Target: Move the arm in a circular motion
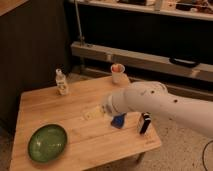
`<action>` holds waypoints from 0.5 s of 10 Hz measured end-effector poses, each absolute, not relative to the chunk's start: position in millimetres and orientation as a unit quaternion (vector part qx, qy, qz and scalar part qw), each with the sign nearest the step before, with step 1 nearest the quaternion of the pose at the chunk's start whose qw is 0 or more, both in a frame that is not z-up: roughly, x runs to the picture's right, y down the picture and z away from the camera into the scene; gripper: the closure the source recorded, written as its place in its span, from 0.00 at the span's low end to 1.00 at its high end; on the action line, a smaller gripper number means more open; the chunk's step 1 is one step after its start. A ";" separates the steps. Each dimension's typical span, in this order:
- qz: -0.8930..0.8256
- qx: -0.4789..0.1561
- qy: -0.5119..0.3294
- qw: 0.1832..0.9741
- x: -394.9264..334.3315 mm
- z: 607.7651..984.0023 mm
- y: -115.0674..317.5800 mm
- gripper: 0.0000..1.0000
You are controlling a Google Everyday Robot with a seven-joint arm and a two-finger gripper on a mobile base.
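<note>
My thick white arm [160,106] reaches in from the right edge over the right half of the wooden table [45,107]. It is smooth and rounded, with small dark holes. It ends in a flat tan wedge-shaped gripper [93,113], which hovers well above the middle of the table and points left. The gripper holds nothing that I can see.
A green bowl [47,142] sits at the table's front left. A small clear bottle [61,82] stands at the back left. A white cup [117,73] stands at the back right. A blue object [119,121] and a dark box [144,123] sit under the arm.
</note>
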State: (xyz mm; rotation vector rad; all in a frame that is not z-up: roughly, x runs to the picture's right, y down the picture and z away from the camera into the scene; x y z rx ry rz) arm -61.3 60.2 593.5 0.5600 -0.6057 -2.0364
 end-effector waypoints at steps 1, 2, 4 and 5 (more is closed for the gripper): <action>-0.827 0.241 -0.246 0.445 -83.0 591.0 49.0 0.20; -0.828 0.255 -0.246 0.435 -105.7 590.6 36.1 0.20; -0.829 0.282 -0.246 0.416 -151.1 599.0 1.7 0.20; -0.830 0.289 -0.243 0.410 -166.4 604.4 -13.2 0.20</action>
